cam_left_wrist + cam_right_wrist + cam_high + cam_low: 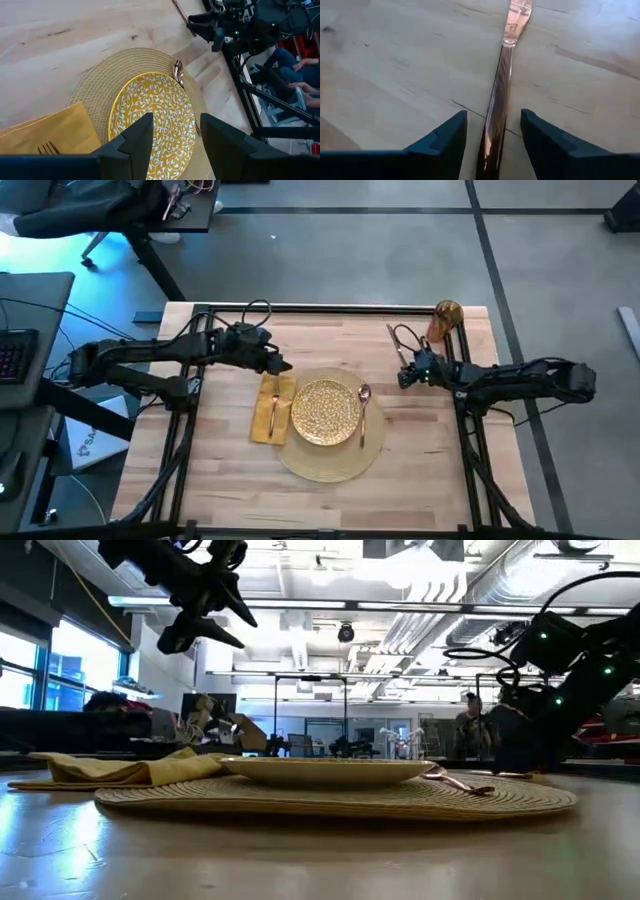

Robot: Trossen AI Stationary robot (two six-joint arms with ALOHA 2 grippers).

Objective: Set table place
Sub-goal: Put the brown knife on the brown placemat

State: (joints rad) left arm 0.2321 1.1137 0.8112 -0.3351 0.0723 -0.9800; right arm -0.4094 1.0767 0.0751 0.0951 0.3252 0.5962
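Note:
On the light wood table (200, 480) lies a round tan placemat (330, 462) with a gold patterned plate (326, 412) on it. A copper spoon (364, 410) lies on the mat, right of the plate. Left of the plate a yellow napkin (272, 408) carries a copper fork (47, 148). A copper knife (501, 90) lies flat on the table, far right of the mat. My right gripper (492, 145) is open, low over the knife's near end, a finger on either side of it without touching. My left gripper (175, 145) hangs open above the napkin and plate. An amber glass (446, 320) stands at the far right corner.
The table's black frame (330, 308) runs along the far edge, with cable loops (258, 310) above it. Seated people (295, 65) show beyond the table's right side. Bare wood lies near the front edge (330, 505) and between the mat and the right arm.

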